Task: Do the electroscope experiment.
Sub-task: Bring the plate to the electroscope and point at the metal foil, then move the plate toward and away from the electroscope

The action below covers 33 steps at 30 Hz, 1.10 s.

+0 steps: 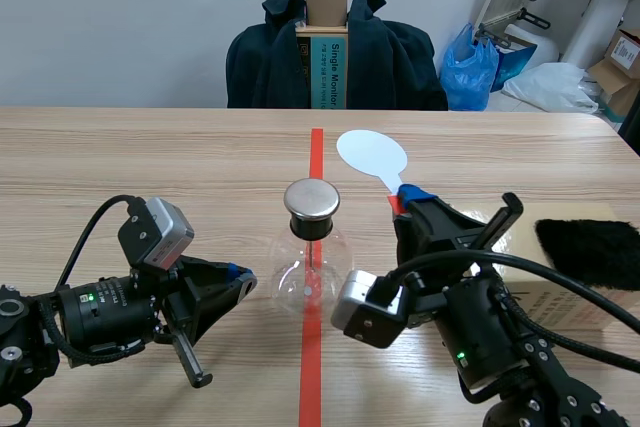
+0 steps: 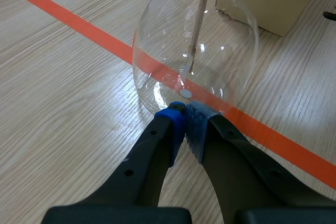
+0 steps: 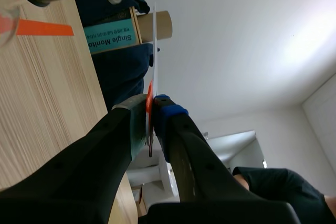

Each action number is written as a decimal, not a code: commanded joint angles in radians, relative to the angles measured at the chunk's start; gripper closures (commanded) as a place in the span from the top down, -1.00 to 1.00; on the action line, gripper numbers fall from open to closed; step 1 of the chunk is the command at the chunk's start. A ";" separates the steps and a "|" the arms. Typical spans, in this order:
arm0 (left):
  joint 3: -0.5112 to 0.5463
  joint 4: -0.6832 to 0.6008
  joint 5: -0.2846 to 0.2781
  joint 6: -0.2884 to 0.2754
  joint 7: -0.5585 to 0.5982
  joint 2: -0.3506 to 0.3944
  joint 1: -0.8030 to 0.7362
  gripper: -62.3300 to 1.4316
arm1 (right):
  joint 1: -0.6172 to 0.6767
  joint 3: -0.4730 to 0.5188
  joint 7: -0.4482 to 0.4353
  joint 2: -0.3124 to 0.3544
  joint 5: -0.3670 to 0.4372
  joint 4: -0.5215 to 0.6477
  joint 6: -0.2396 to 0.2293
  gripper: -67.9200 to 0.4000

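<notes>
The left arm lies low on the wooden surface (image 1: pixel 150 157), and its end effector (image 1: pixel 240 279) has its two blue-padded fingers brought together with nothing between them. In the left wrist view the closed tips (image 2: pixel 185 121) sit at the foot of the electroscope (image 2: pixel 194 51), touching or nearly touching the glass wall; which of the two cannot be told. The electroscope (image 1: pixel 312 267) is a clear round-bellied flask standing upright on the orange-red tape line (image 1: pixel 312 367) at the middle of the surface, between the two arms. It is topped by a round metal cap (image 1: pixel 312 199), and a thin rod (image 2: pixel 198 24) hangs down inside the glass. Just right of the flask, the right end effector (image 1: pixel 412 199) is clamped on the red-marked stem of a white paddle (image 1: pixel 372 155), whose oval blade stands above and beyond the fingers, behind and right of the cap. In the right wrist view the paddle (image 3: pixel 155 45) shows edge-on, pinched between the pads (image 3: pixel 137 124). Farther right, a black cloth (image 1: pixel 590 249) lies on a flat cardboard box (image 1: pixel 560 302), well apart from the flask.
</notes>
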State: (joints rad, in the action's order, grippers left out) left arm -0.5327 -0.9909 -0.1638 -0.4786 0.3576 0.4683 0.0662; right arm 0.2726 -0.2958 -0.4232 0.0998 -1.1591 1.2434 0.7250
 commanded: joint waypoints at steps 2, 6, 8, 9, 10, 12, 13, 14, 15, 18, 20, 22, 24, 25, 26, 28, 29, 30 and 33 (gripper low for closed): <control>0.004 -0.023 -0.006 -0.002 0.020 -0.002 0.003 -0.86 | -0.006 0.006 -0.042 0.005 0.006 0.014 0.058 -0.97; 0.004 -0.023 -0.006 -0.002 0.020 -0.002 0.003 -0.86 | -0.006 0.006 -0.113 0.005 0.006 0.014 0.058 -0.97; 0.004 -0.023 -0.006 -0.002 0.020 -0.002 0.003 -0.86 | -0.006 0.006 -0.148 0.005 0.006 0.014 0.058 -0.97; 0.004 -0.023 -0.006 -0.002 0.020 -0.002 0.003 -0.86 | -0.006 0.006 -0.164 0.005 0.006 0.014 0.058 -0.97; 0.004 -0.023 -0.006 -0.002 0.020 -0.002 0.003 -0.86 | -0.006 0.006 -0.182 0.005 0.006 0.014 0.058 -0.97; 0.004 -0.023 -0.006 -0.002 0.020 -0.002 0.003 -0.86 | -0.006 0.006 -0.214 0.005 0.006 0.014 0.058 -0.97; 0.004 -0.023 -0.006 -0.002 0.019 -0.002 0.003 -0.86 | -0.006 0.006 -0.228 0.005 0.006 0.014 0.058 -0.97; 0.004 -0.023 -0.006 -0.002 0.019 -0.002 0.003 -0.86 | -0.006 0.006 -0.242 0.005 0.006 0.014 0.058 -0.97; 0.004 -0.023 -0.006 -0.002 0.019 -0.002 0.003 -0.86 | -0.006 0.006 -0.256 0.005 0.006 0.014 0.058 -0.97; 0.004 -0.023 -0.006 -0.002 0.019 -0.002 0.003 -0.86 | -0.006 0.006 -0.290 0.005 0.006 0.014 0.058 -0.97; 0.004 -0.023 -0.006 -0.002 0.019 -0.002 0.003 -0.86 | -0.006 0.006 -0.303 0.005 0.006 0.014 0.058 -0.97; 0.004 -0.023 -0.006 -0.002 0.019 -0.002 0.003 -0.86 | -0.006 0.002 -0.304 0.005 0.006 0.014 0.058 -0.97; 0.004 -0.023 -0.006 -0.002 0.019 -0.002 0.003 -0.86 | -0.006 -0.001 -0.305 0.005 0.006 0.014 0.058 -0.97; 0.004 -0.023 -0.006 -0.002 0.019 -0.002 0.003 -0.86 | -0.006 -0.001 -0.306 0.005 0.005 0.014 0.058 -0.97; 0.004 -0.023 -0.006 -0.002 0.019 -0.002 0.003 -0.86 | -0.006 -0.001 -0.306 0.005 0.000 0.014 0.058 -0.97; 0.004 -0.023 -0.006 -0.002 0.019 -0.002 0.003 -0.86 | -0.004 -0.001 -0.306 0.005 -0.002 0.014 0.058 -0.97; 0.004 -0.023 -0.006 -0.002 0.019 -0.002 0.003 -0.86 | -0.004 -0.001 -0.306 0.005 -0.002 0.014 0.058 -0.97; 0.004 -0.023 -0.006 -0.002 0.019 -0.002 0.003 -0.86 | -0.004 -0.001 -0.306 0.005 -0.003 0.014 0.058 -0.97; 0.004 -0.023 -0.006 -0.002 0.019 -0.002 0.003 -0.86 | -0.004 -0.001 -0.306 0.005 -0.005 0.014 0.058 -0.97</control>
State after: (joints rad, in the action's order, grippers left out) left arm -0.5327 -0.9909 -0.1638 -0.4786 0.3573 0.4683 0.0662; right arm 0.2726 -0.2958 -0.7288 0.0998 -1.1679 1.2434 0.7250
